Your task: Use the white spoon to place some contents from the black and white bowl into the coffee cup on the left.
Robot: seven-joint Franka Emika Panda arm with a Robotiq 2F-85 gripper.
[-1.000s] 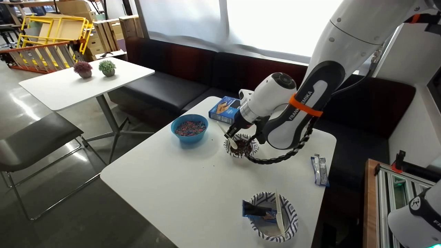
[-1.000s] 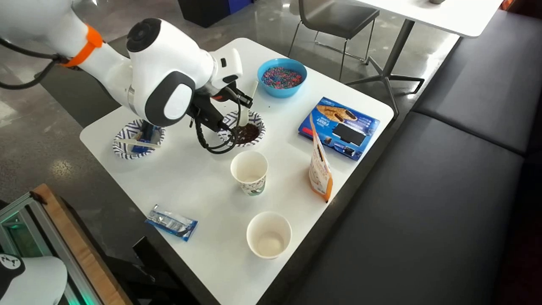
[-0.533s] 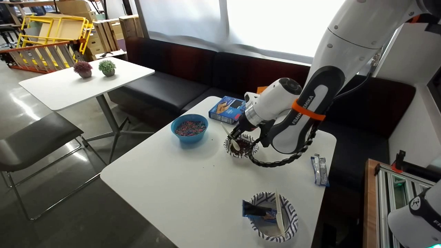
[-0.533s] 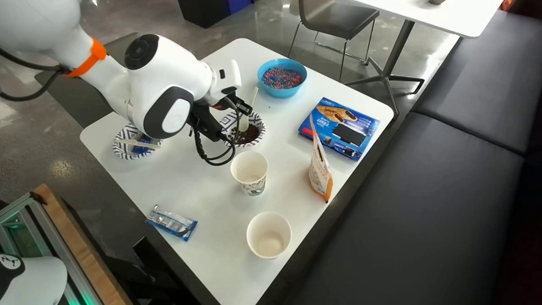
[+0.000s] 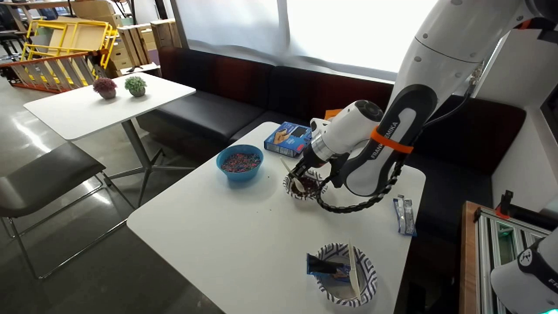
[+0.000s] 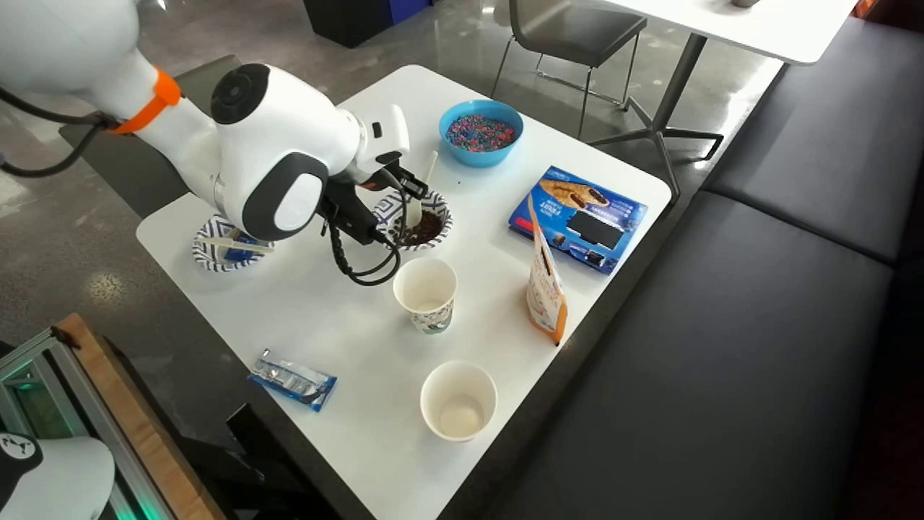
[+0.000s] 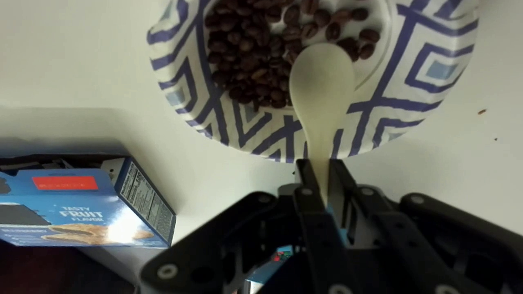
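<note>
My gripper [image 7: 318, 167] is shut on the handle of the white spoon [image 7: 322, 85], which also shows in both exterior views [image 5: 299, 186] [image 6: 413, 214]. The spoon's head points down over the black and white bowl [image 7: 261, 136], among or just above brown coffee beans [image 7: 249, 53]. I cannot tell how deep it sits. The spoon face in the wrist view carries no visible beans. The bowl shows in both exterior views [image 5: 287, 188] [image 6: 445, 217]. Two white cups, a nearer one [image 6: 434, 318] and a farther one [image 6: 458, 383], stand upright; the arm hides them in an exterior view.
A blue bowl [image 5: 241, 175] of coloured bits stands near the bean bowl. A blue box [image 6: 577, 217] and an upright orange-white bag [image 6: 546, 289] stand by the bench. A striped dish [image 5: 368, 279] holds a packet and spoon. A wrapper [image 6: 292, 379] lies near the edge.
My gripper and the spoon have moved down slightly and shifted a little, lowering the spoon head in the bean bowl. The arm's wrist has dropped. The bowls and cups stay in place.
</note>
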